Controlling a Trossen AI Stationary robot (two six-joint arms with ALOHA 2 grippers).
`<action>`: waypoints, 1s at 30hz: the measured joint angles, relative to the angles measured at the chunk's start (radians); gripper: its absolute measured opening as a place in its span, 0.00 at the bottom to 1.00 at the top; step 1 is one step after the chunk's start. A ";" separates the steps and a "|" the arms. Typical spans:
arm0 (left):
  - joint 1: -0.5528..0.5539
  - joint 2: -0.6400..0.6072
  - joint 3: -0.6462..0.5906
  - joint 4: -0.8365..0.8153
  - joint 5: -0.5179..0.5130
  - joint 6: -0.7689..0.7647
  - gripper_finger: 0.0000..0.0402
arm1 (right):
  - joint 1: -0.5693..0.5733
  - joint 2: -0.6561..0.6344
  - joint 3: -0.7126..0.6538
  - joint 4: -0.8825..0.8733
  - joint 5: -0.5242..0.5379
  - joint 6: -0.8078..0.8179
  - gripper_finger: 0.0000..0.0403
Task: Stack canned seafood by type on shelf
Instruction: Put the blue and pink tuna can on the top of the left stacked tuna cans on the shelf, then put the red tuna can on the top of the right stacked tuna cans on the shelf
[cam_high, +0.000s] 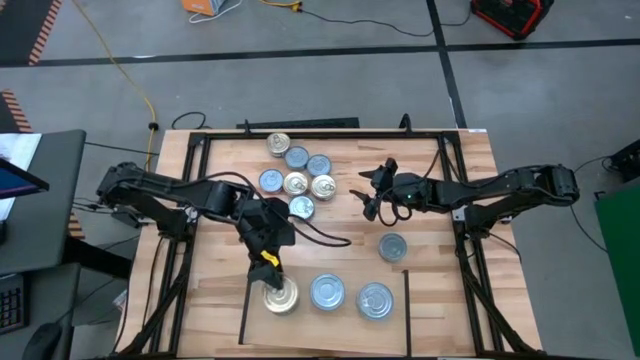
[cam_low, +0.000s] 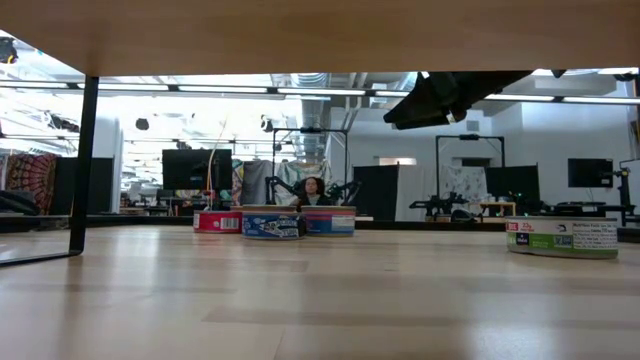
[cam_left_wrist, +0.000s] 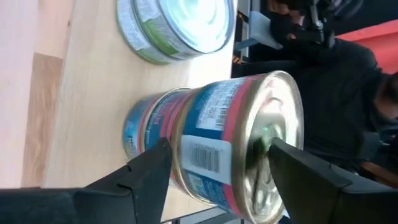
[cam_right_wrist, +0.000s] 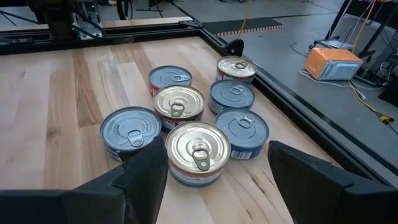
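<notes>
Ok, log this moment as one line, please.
left gripper: fingers either side of gold-top stack on shelf | right gripper: open, beside loose tins | one tin apart

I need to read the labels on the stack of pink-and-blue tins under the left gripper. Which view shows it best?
The left wrist view: the stack of pink-and-blue tins fills it, barcode visible. The high view shows only its gold top; the low and right wrist views don't show it identifiably.

The light wooden table (cam_high: 215, 200) carried a loose cluster of seven tins (cam_high: 298, 171) near its far edge; one lone tin (cam_high: 392, 246) sat mid-right; the black-lined shelf patch (cam_high: 325, 325) bore three tin stacks (cam_high: 327, 293) in a row.
</notes>
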 joint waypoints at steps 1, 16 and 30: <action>0.000 0.000 0.000 0.001 -0.001 0.004 0.66 | 0.000 0.000 0.000 0.000 0.000 0.000 0.75; 0.018 -0.003 0.000 0.006 0.041 0.073 0.69 | 0.000 0.000 0.000 -0.001 -0.001 0.014 0.75; 0.260 -0.149 -0.032 -0.045 -0.331 0.633 0.59 | 0.005 0.000 0.000 -0.003 -0.055 0.061 0.75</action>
